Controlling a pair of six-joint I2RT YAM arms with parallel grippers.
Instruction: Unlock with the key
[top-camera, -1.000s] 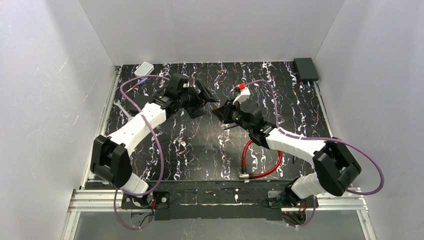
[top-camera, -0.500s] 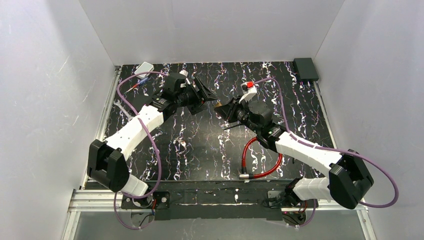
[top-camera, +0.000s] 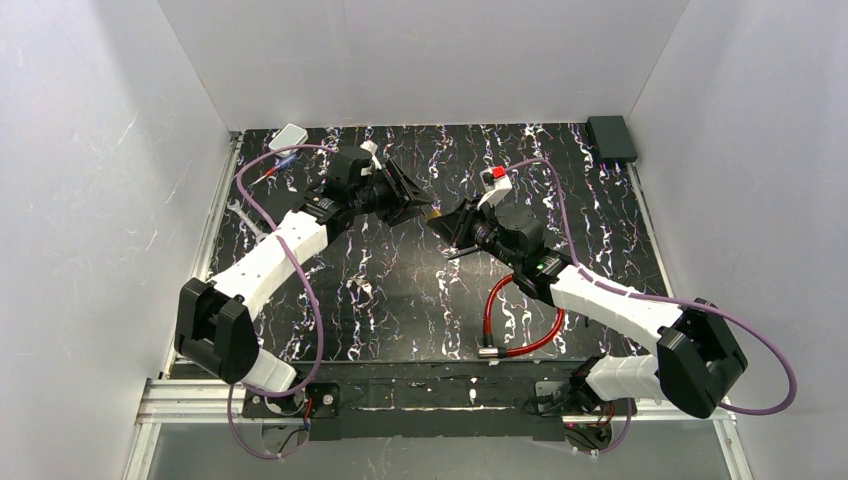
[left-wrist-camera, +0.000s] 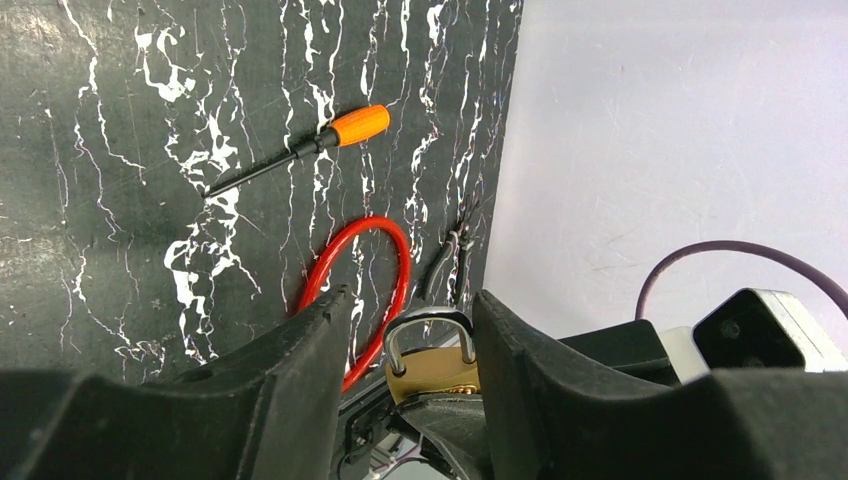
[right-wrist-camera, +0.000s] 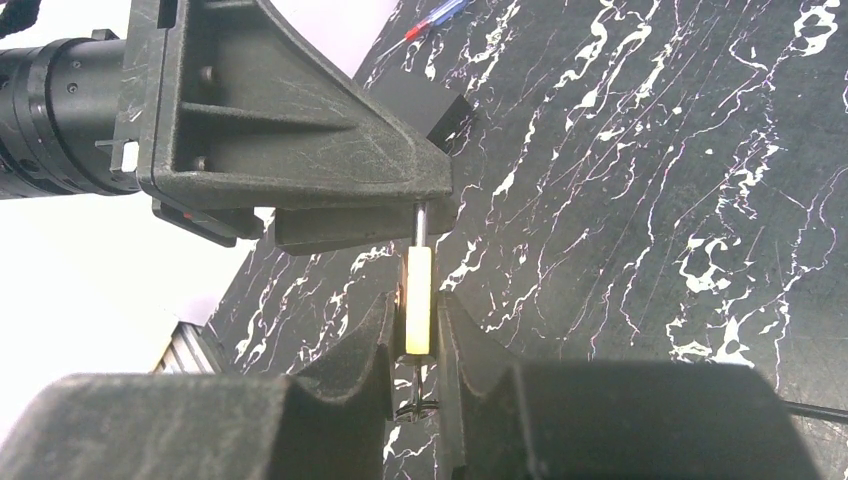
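My right gripper (top-camera: 447, 219) is shut on the small brass padlock (top-camera: 436, 213) and holds it above the table's middle. In the right wrist view the padlock (right-wrist-camera: 418, 290) stands edge-on between my right gripper's (right-wrist-camera: 416, 312) fingers, and its silver shackle (right-wrist-camera: 421, 222) runs up against the left gripper's finger. My left gripper (top-camera: 410, 197) is open, with its fingers on either side of the shackle (left-wrist-camera: 428, 322); the right finger touches it. A screwdriver (left-wrist-camera: 300, 150), with an orange handle and a thin black shaft, lies on the table in the left wrist view, apart from both grippers (left-wrist-camera: 410, 300).
A red cable loop (top-camera: 520, 320) lies near the front, also in the left wrist view (left-wrist-camera: 352, 280). A white box (top-camera: 291, 135) and a red-blue pen (top-camera: 275, 168) sit at the back left, and a black box (top-camera: 611, 137) at the back right. White walls enclose the table.
The right arm swung its elbow to the right and brought the padlock slightly up and left. The left gripper turned and came in around the padlock's shackle.
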